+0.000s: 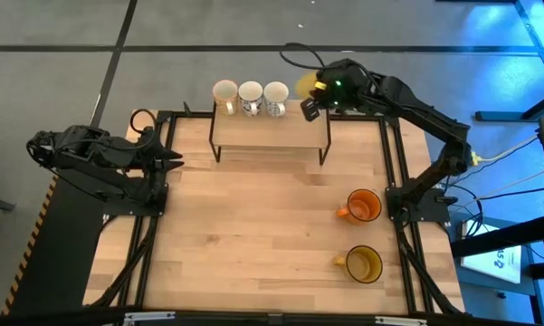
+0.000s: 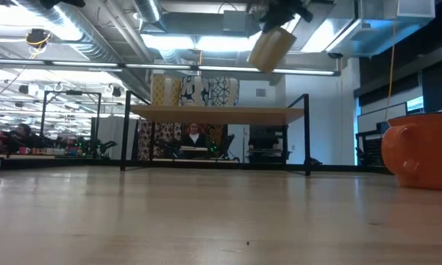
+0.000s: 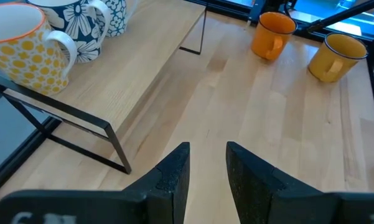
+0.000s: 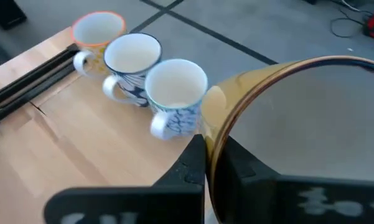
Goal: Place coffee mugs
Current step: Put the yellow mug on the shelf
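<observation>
Three mugs already stand in a row on the shelf (image 1: 272, 131), the raised wooden rack at the table's far edge: a dotted mug (image 1: 224, 92) at the row's left end, a flowered mug (image 1: 250, 94) in the middle and a blue-patterned mug (image 1: 275, 95) on the right.

Well to the left of the shelf, the left gripper (image 1: 175, 158) waits over the table's edge, its fingers (image 3: 174, 177) slightly parted and holding nothing.

Just to the right of the row, the right gripper (image 1: 313, 98) holds a yellow mug (image 1: 305, 84) in the air above the shelf's right end, fingers closed on its rim with the wall pinched between them; the mug looks tilted, though the low view is too partial to be sure.

In front of the shelf, toward its right side, an orange mug (image 1: 363, 206) and an amber mug (image 1: 363, 264) sit on the table (image 1: 253, 235), not yet moved.

The step in hand appears to be setting the fourth mug down. The next move calls for levelling it, lowering it onto the free patch right of the blue-patterned mug without knocking that neighbour, then opening the fingers.
</observation>
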You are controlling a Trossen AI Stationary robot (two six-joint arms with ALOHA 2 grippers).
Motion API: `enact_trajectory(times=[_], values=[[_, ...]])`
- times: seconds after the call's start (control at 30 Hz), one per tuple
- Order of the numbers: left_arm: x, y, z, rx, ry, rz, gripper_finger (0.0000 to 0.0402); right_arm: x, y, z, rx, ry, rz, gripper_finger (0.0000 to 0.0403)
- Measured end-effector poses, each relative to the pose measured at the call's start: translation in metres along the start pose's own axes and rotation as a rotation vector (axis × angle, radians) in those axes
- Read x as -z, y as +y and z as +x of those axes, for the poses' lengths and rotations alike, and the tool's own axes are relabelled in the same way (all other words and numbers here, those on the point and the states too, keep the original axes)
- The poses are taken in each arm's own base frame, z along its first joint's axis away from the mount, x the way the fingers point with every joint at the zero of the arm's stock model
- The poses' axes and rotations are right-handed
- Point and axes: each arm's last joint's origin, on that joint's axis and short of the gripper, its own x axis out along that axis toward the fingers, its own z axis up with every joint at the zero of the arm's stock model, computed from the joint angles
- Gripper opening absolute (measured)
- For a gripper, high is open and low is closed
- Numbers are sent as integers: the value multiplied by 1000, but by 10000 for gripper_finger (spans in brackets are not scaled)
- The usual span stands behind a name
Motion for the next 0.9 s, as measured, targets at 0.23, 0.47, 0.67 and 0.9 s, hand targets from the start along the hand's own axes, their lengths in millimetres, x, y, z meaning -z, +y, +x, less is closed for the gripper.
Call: enact_trajectory(times=[0.23, 0.47, 0.67, 0.9], values=[[0, 0, 0, 1, 1, 0, 98, -15, 9, 22, 0, 115, -51, 1], [0, 0, 0, 1, 1, -2, 98, -11, 0, 52, 47, 290, -2, 1], [0, 0, 0, 1, 1, -2, 98, -5, -5, 79, 47, 366, 31, 1], [0, 0, 0, 1, 1, -3, 98, 0, -6, 100, 47, 414, 37, 4]])
